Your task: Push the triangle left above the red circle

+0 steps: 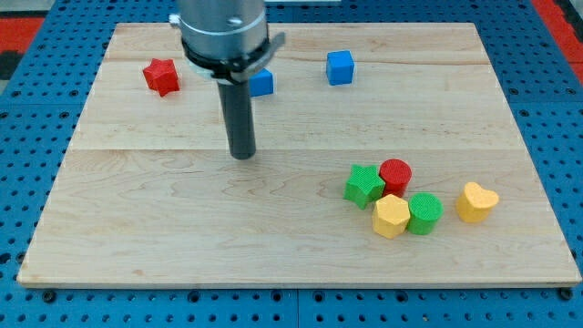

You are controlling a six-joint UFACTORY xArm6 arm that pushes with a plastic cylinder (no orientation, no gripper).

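My tip (pixel 242 155) rests on the table (pixel 137 219), well left and a little above the red circle (pixel 396 171); it touches no block and holds nothing. A blue block (pixel 262 83), partly hidden, sits behind the rod.

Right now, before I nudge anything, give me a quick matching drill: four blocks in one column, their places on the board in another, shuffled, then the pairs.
Blocks:
1. red star
2. yellow heart
3. red circle
4. blue cube

Places:
A. in the cluster at the view's lower right, touching the green star
B. alone near the view's top left
C. rightmost block, apart from the cluster
D. near the view's top, right of my tip

Pairs: 1-B, 2-C, 3-A, 4-D
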